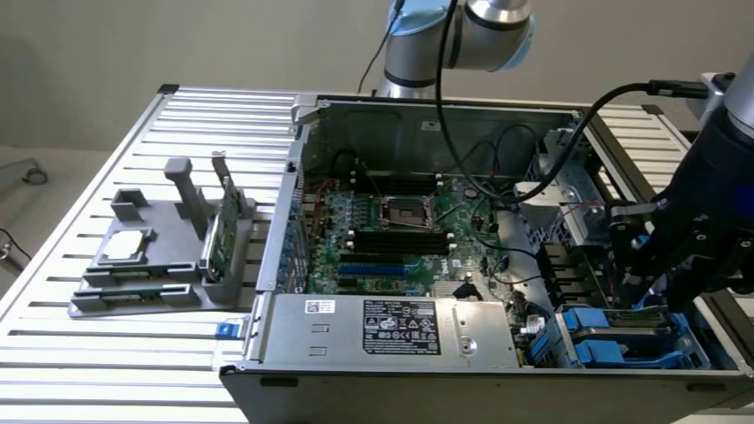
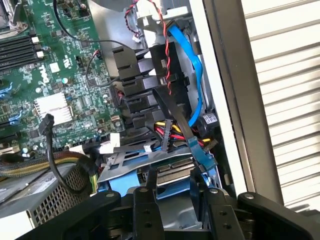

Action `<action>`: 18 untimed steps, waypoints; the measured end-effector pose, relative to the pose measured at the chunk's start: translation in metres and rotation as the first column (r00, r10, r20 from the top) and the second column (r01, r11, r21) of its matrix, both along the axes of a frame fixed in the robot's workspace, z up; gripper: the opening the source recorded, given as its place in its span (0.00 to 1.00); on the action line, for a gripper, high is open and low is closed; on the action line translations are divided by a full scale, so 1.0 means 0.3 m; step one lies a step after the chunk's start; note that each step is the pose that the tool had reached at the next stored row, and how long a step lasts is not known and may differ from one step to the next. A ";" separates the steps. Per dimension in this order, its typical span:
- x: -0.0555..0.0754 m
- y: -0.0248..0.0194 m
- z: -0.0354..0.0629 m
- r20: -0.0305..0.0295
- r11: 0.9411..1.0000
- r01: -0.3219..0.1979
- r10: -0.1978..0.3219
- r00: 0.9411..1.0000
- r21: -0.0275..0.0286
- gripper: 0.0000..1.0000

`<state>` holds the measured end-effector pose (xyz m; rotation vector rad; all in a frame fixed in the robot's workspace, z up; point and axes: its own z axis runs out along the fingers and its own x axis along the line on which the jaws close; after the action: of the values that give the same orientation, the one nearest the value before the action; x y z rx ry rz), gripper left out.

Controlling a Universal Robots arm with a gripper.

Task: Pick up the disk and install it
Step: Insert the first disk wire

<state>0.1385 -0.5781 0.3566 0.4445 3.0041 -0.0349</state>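
Gripper (image 1: 658,299), black and blocky, low over the drive bay in the near corner of the computer case (image 1: 471,389), on the exterior view's right. Fingers (image 2: 147,215) part open, matte black with screw holes, closed against the two sides of the disk (image 2: 175,200), by the look from the wrist. Disk down in that bay, near the power supply (image 1: 401,327): flat grey metal between the fingers, a strip of bright blue plastic along the edge next to one finger. Blue plastic carriers (image 1: 595,344) beside it in the bay.

Beyond the disk, a glossy blue ribbon cable (image 2: 192,70) curving down along the case wall, a twisted red-and-black wire pair (image 2: 167,55), and a bundle of yellow, red and black leads (image 2: 167,131). Green circuit board (image 1: 389,230) across the case floor, dense with small parts, with a finned silver heat sink (image 2: 52,107). Power supply a dull silver box, printed label on top, perforated mesh at one end. Case on a table (image 1: 106,371) of ribbed aluminium slats. Well apart on the exterior view's left, a grey stand (image 1: 154,283) with a small flat silver processor chip (image 1: 124,247) lying on it and a thin green card (image 1: 224,225) upright in a slot.
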 end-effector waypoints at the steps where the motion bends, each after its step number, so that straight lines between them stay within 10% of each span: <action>1: 0.001 0.001 0.000 0.000 1.000 0.008 -0.008 1.000 0.000 0.40; 12: 0.077 0.008 -0.013 -0.005 0.998 0.060 -0.060 0.998 -0.002 0.40; 18: 0.077 0.008 -0.038 -0.006 0.987 0.161 -0.161 0.987 -0.002 0.40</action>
<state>0.1617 -0.5757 0.3450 0.6869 2.9658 -0.0513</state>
